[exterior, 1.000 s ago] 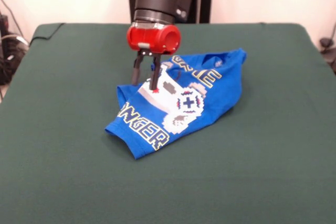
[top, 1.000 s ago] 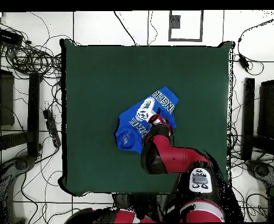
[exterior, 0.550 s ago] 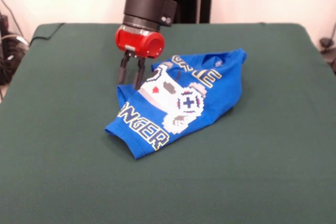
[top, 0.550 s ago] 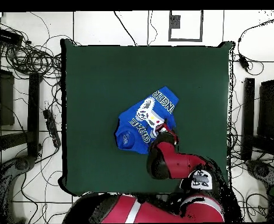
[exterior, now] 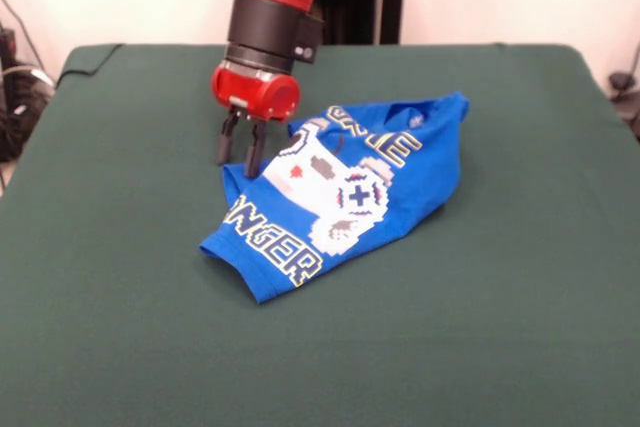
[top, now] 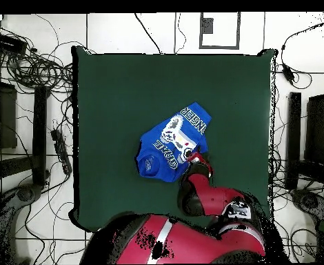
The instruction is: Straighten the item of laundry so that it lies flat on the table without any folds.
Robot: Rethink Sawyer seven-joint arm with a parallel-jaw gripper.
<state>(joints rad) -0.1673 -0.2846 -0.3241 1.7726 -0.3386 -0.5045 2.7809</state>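
The item of laundry [exterior: 345,192] is a bright blue T-shirt with a white-grey emblem and yellow-outlined lettering. It lies bunched and folded on a slant near the middle of the green table [exterior: 120,267]. In the overhead view the shirt [top: 166,143] sits slightly right of the table's centre. My gripper [exterior: 239,161] hangs just above the table at the shirt's far left edge, fingers pointing down. They stand a little apart with green cloth showing between them and nothing held. From overhead the gripper [top: 198,158] is at the shirt's lower right edge.
The table [top: 123,90] has wide bare cloth on all sides of the shirt. Cables and equipment lie on the floor around the table [top: 34,69]. My red arm [top: 213,197] reaches in over the table's lower edge.
My gripper has left the shirt's emblem area and moved to the left in the front view, beyond the shirt's edge. The shirt has kept its shape and place.
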